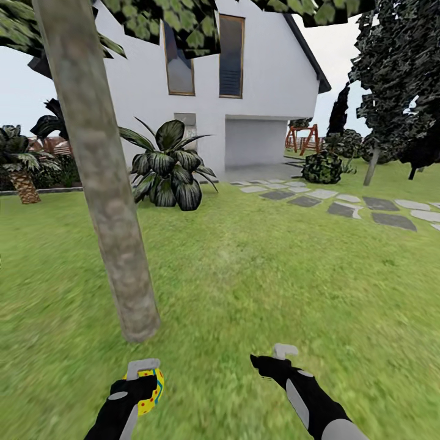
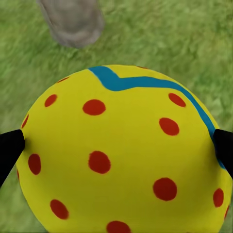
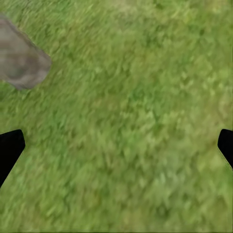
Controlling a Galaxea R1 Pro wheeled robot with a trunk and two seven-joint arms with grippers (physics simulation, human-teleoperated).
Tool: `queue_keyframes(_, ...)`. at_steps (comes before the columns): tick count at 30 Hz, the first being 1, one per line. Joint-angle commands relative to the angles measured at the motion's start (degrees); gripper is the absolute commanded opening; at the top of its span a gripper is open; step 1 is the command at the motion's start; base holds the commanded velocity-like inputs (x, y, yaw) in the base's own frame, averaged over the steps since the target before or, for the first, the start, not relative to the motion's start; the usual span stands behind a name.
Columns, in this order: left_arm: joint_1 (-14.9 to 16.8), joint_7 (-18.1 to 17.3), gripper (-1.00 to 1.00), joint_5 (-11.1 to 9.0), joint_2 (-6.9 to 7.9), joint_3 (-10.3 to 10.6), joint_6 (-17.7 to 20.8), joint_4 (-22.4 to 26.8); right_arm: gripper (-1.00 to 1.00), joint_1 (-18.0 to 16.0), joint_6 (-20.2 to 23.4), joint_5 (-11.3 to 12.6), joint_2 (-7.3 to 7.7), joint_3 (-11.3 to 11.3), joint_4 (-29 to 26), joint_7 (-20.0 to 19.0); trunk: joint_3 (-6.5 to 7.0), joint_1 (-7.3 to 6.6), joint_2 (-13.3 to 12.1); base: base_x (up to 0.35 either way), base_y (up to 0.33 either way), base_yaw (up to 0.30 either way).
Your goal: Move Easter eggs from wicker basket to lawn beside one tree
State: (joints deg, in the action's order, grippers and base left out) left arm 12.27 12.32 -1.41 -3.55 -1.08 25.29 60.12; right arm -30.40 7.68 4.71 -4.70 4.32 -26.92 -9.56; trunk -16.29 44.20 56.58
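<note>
My left gripper (image 1: 144,380) is shut on a yellow Easter egg (image 1: 148,391) with red dots and a blue zigzag band, held well above the lawn (image 1: 256,269). The egg (image 2: 121,150) sits between the black fingertips (image 2: 9,148) in the left wrist view. A thick mottled grey-brown tree trunk (image 1: 101,177) rises from the grass right ahead of the left gripper; its base (image 2: 73,22) lies just beyond the egg. My right gripper (image 1: 278,357) stands open and empty over grass, with the trunk base (image 3: 19,60) off to one side. The wicker basket is out of view.
A low dark broad-leaved plant (image 1: 168,168) stands behind the tree before a white house (image 1: 244,79). Grey stepping stones (image 1: 342,205) run across the right. Dark trees (image 1: 397,79) and a round bush (image 1: 322,167) stand at the far right, and a palm (image 1: 21,168) at the far left.
</note>
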Motion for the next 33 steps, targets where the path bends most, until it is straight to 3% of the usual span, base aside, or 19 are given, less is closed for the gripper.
queue_keyframes(1,0.0,0.2,-1.0,-0.2,-0.05,-0.1,0.3,0.1,1.0,0.0,0.4,0.5,-0.05,0.4,-0.1,-0.4,-0.08,0.04,0.0,0.318,-0.125,0.054)
queue_keyframes(18,0.1,0.2,-1.0,-0.1,-0.05,-0.1,0.3,0.1,1.0,0.0,0.4,0.5,-0.05,0.4,-0.1,-0.4,-0.08,0.04,0.0,0.233,-0.237,0.003)
queue_keyframes(33,0.1,-0.1,-1.0,-0.1,-0.04,0.0,-1.0,-0.6,1.0,0.0,0.4,0.5,-0.05,0.4,-0.1,-0.4,-0.08,0.04,0.0,0.112,-0.274,0.0)
